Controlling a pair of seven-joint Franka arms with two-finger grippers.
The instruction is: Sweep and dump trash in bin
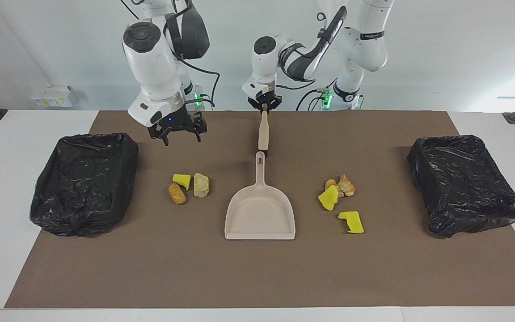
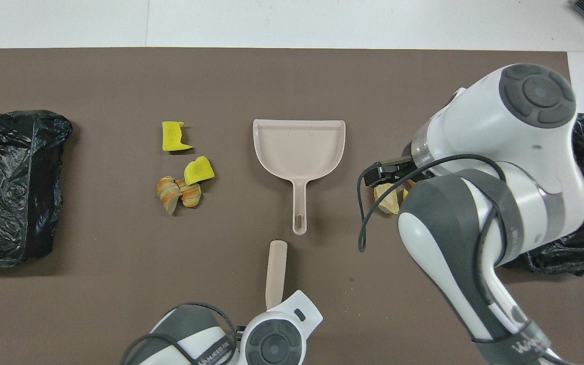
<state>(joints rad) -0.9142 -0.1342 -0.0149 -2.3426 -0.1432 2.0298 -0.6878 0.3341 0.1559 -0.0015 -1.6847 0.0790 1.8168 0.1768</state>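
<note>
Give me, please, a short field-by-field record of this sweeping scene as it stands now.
left gripper: shut on the brush handle's upper end
brush: tilted, head end by the dustpan handle tip
right gripper: open, empty, in the air over the mat
dustpan: flat on the mat mid-table, empty, handle toward the robots
trash, right arm's end: three scraps on the mat
trash, left arm's end: four scraps on the mat
bins: one black-lined bin at the right arm's end, another at the left arm's end
</note>
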